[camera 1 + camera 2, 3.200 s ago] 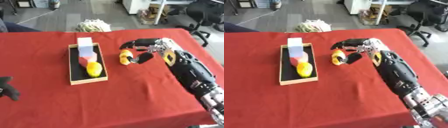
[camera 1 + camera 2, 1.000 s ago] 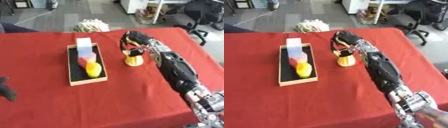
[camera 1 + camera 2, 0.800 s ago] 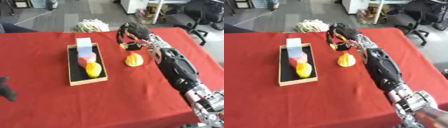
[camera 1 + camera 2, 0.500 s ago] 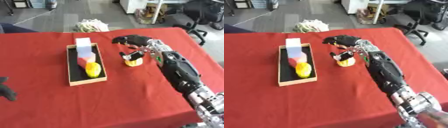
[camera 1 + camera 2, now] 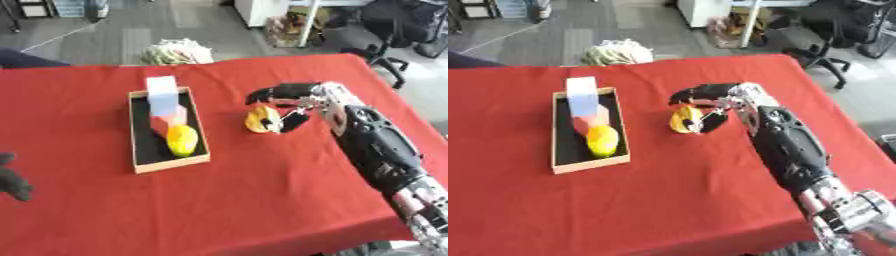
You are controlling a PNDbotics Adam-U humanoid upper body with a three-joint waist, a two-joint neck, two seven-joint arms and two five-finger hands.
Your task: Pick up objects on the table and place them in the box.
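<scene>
Worktop [image 5: 262, 200] in red cloth fills the left eye view; right hand [image 5: 293, 97] at centre right curls its fingers [image 5: 262, 93] round a small yellow object [image 5: 259, 120], which stands tilted just right of the box [image 5: 138, 162]. Left hand [image 5: 10, 180] shows dark at lower left, fingers unclear. In the right eye view the box holds a white block [image 5: 581, 91], a red piece [image 5: 586, 122] and a yellow fruit [image 5: 602, 140]; no writing is readable.

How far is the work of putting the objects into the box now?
Done: a white block, a red piece and a yellow rounded object lie in the black-lined wooden box. In hand: the right hand curls around a small yellow object on the red table. Left: moving it into the box.
</scene>
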